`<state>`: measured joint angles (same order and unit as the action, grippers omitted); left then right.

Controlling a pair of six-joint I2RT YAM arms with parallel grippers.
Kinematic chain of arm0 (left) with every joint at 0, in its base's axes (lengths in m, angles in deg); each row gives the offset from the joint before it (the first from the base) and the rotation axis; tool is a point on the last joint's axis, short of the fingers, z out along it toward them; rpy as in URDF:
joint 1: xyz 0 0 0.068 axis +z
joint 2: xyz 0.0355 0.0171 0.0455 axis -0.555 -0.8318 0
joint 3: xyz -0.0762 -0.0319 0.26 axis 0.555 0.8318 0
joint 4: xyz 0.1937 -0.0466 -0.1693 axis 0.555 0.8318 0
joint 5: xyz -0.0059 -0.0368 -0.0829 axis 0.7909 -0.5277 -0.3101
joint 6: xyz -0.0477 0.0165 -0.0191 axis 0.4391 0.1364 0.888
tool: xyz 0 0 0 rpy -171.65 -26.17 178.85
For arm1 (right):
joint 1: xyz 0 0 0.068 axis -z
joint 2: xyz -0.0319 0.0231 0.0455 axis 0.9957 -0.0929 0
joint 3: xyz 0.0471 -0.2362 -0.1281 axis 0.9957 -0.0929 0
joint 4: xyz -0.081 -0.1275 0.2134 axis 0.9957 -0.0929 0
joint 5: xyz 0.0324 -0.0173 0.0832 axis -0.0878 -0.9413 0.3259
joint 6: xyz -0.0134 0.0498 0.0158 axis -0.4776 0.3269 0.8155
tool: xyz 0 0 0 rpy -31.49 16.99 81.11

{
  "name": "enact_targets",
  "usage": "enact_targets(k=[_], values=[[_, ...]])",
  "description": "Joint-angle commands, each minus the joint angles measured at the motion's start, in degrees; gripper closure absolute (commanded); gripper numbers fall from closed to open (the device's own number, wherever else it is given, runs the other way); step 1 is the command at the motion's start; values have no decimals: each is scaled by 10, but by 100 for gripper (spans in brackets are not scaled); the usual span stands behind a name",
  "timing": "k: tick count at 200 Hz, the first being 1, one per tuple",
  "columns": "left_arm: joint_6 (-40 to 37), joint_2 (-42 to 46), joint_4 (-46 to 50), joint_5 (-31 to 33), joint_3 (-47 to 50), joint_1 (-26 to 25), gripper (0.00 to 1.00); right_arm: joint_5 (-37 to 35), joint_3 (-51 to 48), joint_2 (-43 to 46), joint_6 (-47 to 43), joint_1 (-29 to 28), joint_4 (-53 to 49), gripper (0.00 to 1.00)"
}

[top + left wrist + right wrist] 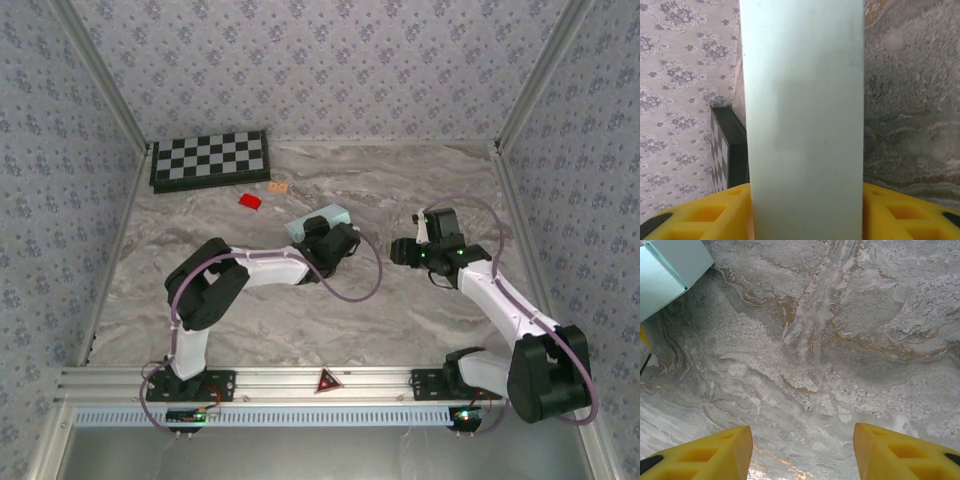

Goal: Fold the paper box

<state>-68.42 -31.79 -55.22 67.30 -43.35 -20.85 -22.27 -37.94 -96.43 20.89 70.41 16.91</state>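
Observation:
The paper box [318, 221] is a small pale cyan closed box on the marble table, just left of centre. In the left wrist view the paper box [805, 125] stands as a tall plain panel between the yellow fingers [715, 215], which lie flush against both its sides. My left gripper [325, 235] is shut on it. My right gripper [400, 250] hovers to the box's right, apart from it. Its jaws stand part open over bare marble [802, 445]. One corner of the paper box [665, 275] shows at the top left of the right wrist view.
A black-and-white checkerboard [210, 160] lies at the back left by the wall, its edge also beside the box [720, 155]. A small red block [250, 201] and a small orange piece [277, 187] lie just behind the box. Patterned walls enclose the table.

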Motion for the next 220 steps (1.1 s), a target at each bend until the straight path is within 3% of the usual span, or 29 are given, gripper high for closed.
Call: enact_targets(k=[1,104,137,156,220], values=[[5,-11,-28,22,1,-4,45,0,-9,12,7,4,2,43],[44,2,21,-21,-4,-4,18,-1,-13,12,10,7,-1,43],[75,20,70,-78,-15,0,11,-6,-11,11,11,9,-6,43],[105,37,102,-126,-19,4,1,-7,-11,11,10,9,-7,43],[198,93,175,-206,-31,29,0,-16,-7,-9,21,11,3,43]])
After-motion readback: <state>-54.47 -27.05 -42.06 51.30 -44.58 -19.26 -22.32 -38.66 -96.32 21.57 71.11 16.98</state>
